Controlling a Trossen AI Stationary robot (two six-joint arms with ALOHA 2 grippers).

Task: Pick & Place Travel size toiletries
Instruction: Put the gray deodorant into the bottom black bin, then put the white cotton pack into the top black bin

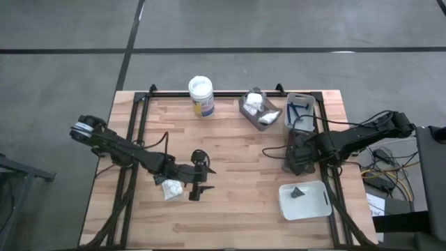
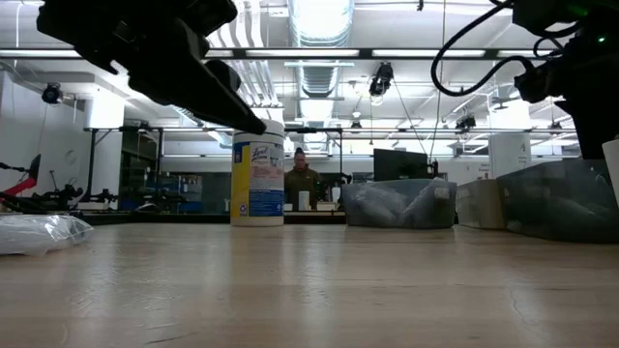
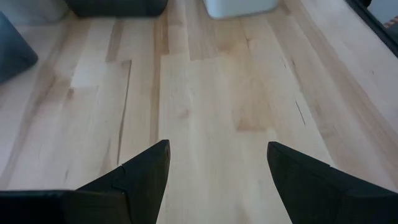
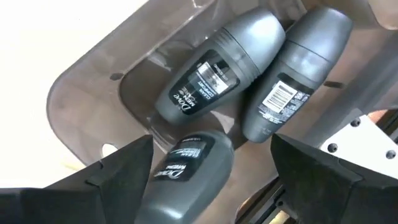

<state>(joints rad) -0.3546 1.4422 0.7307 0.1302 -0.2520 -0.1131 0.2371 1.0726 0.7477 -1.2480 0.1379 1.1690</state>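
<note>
Toiletries count – we see three dark grey bottles (image 4: 217, 65) in the grey tray (image 4: 81, 93), right gripper (image 4: 211, 168) spread apart above them – left gripper (image 3: 217, 171) open too.

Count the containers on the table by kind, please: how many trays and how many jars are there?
Trays: 4 (grey tray, blue-edged tray, dark tray, white tray)
Jars: 1 (white-lidded jar)
Total: 5
</note>
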